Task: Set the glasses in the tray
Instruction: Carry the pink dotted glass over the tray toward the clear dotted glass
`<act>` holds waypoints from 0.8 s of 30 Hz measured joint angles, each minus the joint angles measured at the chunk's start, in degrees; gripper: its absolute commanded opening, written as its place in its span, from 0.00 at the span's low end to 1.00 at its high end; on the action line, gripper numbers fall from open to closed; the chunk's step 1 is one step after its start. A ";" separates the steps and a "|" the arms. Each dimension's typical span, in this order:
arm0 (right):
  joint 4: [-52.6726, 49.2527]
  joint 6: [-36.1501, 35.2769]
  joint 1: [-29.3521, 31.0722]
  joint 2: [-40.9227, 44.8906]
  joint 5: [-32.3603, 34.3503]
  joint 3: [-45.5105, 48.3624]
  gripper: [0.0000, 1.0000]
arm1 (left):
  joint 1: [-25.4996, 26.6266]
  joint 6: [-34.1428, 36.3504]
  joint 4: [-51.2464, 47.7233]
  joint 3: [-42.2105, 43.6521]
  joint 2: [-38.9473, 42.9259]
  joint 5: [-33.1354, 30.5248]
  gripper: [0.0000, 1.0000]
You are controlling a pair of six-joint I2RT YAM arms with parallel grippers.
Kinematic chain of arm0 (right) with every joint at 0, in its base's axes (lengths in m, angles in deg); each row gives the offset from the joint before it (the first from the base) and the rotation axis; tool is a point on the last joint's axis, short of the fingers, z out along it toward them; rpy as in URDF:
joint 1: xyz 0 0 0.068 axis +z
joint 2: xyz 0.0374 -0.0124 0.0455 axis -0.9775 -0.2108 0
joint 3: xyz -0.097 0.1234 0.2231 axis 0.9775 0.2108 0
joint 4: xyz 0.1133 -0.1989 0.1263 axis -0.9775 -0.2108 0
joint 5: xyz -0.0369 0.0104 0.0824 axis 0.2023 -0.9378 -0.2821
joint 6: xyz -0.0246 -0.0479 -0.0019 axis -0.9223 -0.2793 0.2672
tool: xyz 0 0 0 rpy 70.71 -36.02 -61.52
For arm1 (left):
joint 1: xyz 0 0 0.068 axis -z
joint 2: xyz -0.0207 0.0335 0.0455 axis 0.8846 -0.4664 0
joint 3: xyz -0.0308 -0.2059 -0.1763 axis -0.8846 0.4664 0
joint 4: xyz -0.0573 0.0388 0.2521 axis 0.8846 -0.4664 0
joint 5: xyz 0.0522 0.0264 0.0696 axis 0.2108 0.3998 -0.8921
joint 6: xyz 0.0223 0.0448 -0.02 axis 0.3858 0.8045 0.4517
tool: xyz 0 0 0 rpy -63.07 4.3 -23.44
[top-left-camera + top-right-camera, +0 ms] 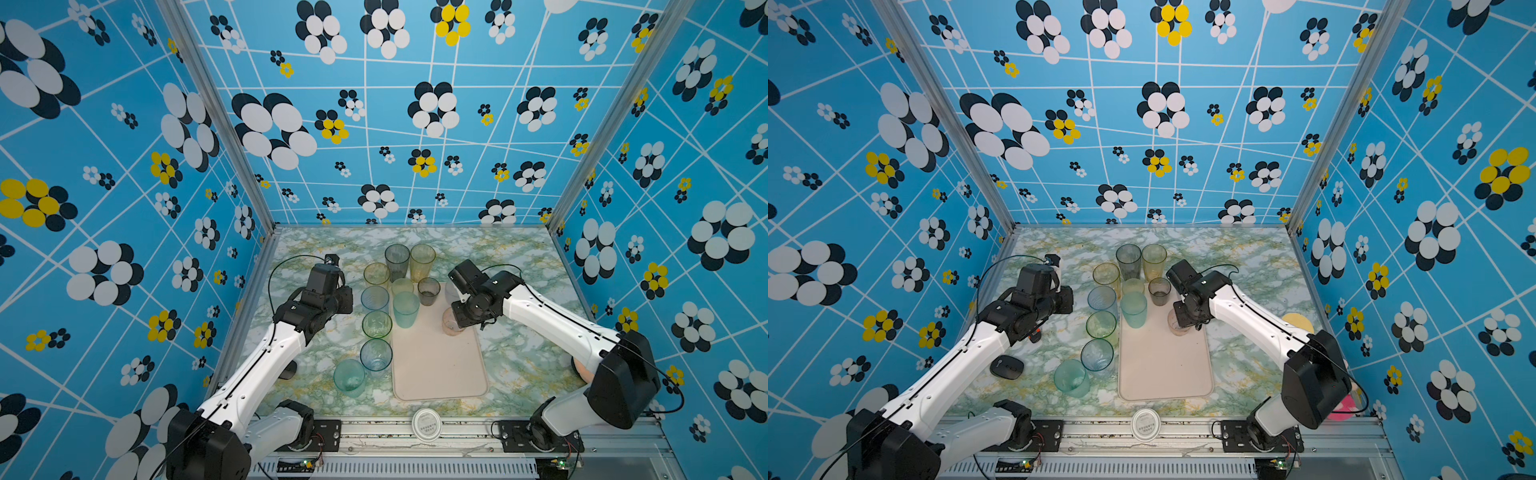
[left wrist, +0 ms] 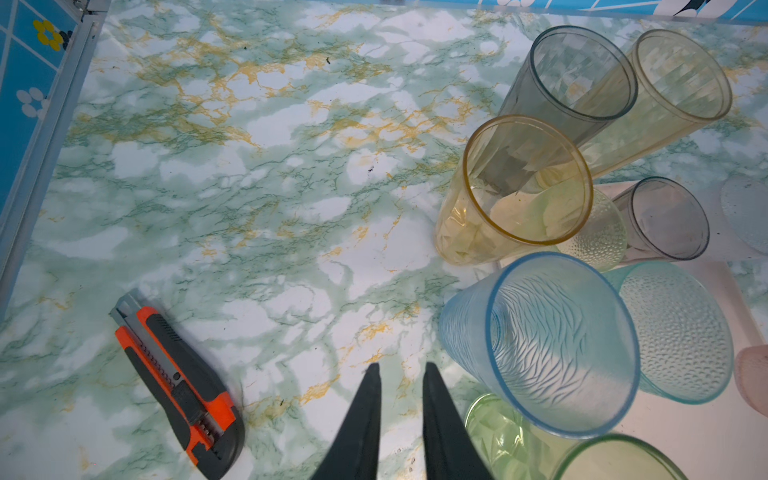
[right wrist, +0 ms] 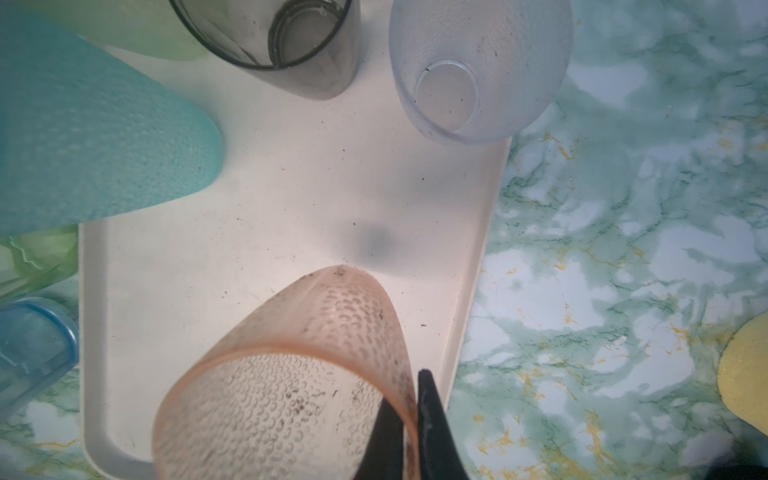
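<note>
right gripper (image 3: 409,386): clamped on the rim of the pink glass (image 3: 291,374), one finger inside the wall and one outside.
pink glass: dimpled and tilted in the wrist view. It is over the tray (image 3: 291,187) close to the right rim, at about 1 o'clock from the tray's middle in both top views. Whether its base touches the floor cannot be told.
tray: pale cream, flat on the marbled table (image 1: 519,353), its long side running from 12 to 6 o'clock.
in the tray: all at the 12 o'clock end: clear glass (image 3: 478,70) in the right corner, small grey glass (image 1: 429,291) beside it, teal glass (image 1: 405,309) at 11 o'clock by the left rim.
left gripper (image 2: 401,374): fingers a little apart with nothing between them, above bare table at 9 o'clock of the blue glass (image 2: 540,345).
off the tray: a row on the table along the left rim, from 12 towards 6 o'clock: amber glass (image 1: 376,274), blue glass, green glass (image 1: 377,324), blue-rimmed glass (image 1: 376,354), sea-green glass (image 1: 349,376). The tall grey glass (image 1: 397,262) and tall amber glass (image 1: 422,262) stand beyond the 12 o'clock end.
other things: utility knife (image 2: 178,382) on the table near the left gripper; white lid (image 1: 426,424) at 6 o'clock of the tray.
</note>
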 measured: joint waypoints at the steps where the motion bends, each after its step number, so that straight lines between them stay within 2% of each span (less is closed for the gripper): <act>1: 0.24 0.00 0.00 -1.05 -0.20 -0.52 0.03 | 0.00 0.00 -0.35 0.00 0.00 -0.24 0.21; 17: 4.37 -0.02 -0.04 -9.79 -0.61 -4.61 0.04 | 0.00 1.05 -1.44 0.00 -0.48 -0.83 0.23; 24: 4.46 -0.02 -3.67 -9.07 -0.61 -3.19 0.04 | -0.17 1.07 -1.44 0.00 -0.66 -0.81 0.23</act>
